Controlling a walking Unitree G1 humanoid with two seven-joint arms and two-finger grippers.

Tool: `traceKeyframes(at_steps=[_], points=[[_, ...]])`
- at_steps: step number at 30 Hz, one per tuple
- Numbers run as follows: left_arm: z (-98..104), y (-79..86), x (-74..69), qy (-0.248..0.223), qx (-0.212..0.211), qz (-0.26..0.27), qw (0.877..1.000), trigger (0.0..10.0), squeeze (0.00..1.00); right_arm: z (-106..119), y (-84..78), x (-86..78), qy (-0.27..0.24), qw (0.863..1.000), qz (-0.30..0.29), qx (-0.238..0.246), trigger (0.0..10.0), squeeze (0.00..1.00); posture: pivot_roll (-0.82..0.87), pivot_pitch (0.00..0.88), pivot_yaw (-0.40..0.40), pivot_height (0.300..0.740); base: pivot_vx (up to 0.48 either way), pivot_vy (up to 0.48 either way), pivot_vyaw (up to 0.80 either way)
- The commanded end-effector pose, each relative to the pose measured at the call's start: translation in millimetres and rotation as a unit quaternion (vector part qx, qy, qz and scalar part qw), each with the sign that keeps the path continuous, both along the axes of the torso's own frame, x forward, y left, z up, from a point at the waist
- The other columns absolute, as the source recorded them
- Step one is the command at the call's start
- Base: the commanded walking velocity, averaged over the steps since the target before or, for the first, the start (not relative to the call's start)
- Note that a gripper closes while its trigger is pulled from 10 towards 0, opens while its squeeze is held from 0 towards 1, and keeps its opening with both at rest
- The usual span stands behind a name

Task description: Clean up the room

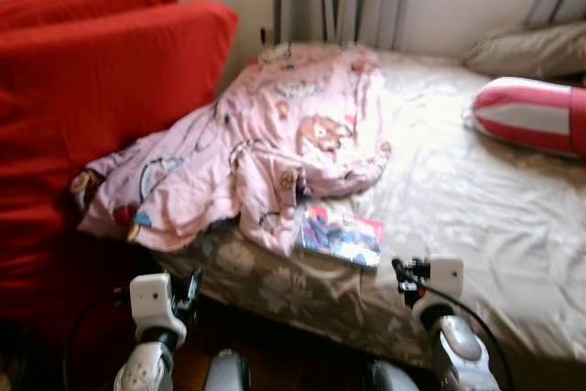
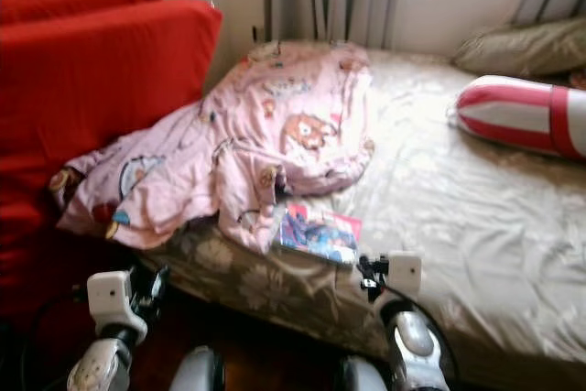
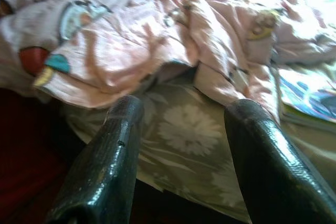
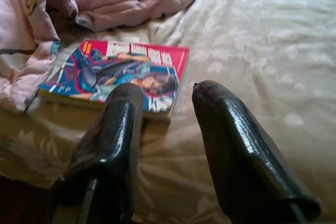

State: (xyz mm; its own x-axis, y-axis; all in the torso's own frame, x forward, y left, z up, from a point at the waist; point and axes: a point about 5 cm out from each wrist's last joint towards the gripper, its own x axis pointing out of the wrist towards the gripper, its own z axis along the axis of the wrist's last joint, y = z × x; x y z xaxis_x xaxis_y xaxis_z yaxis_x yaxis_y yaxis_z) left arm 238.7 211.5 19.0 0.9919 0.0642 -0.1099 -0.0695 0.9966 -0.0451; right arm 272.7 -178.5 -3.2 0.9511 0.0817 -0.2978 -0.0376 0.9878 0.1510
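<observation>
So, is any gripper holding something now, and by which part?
Nothing is held. The left gripper is open before the bed edge, below the blanket. The right gripper is open, short of the magazine.

Pink cartoon-print blanket (image 1: 265, 148): crumpled in a heap on the bed's near-left part, one fold draping over the front edge. Comic magazine (image 4: 118, 74): lies flat, cover up, red banner, at 5 o'clock of the heap, its left edge just beside the fabric.
</observation>
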Motion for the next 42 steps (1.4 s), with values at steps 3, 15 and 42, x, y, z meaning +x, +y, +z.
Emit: traceKeyframes(at_steps=[3, 15, 42], points=[[4.7, -0.2, 5.6, -0.005, 0.003, -0.004, 1.0, 10.0, 0.0, 7.1, 1.1, 8.0, -0.012, 1.0, -0.002, 0.006, 10.0, 0.0, 0.04, 0.0, 0.004, 0.587, 0.0, 0.0, 0.0], [6.2, 0.6, 7.4, -0.006, 0.002, -0.003, 1.0, 10.0, 0.0, 8.1, 0.4, 9.1, -0.014, 1.0, 0.015, 0.003, 10.0, 0.0, 0.05, 0.0, 0.002, 0.587, 0.0, 0.0, 0.6], [9.8, 2.5, 12.6, -0.011, 0.004, -0.003, 1.0, 10.0, 0.0, 10.9, 0.8, 14.5, -0.015, 1.0, 0.003, 0.018, 10.0, 0.0, 0.05, 0.0, 0.004, 0.587, 0.236, 0.0, 0.14]])
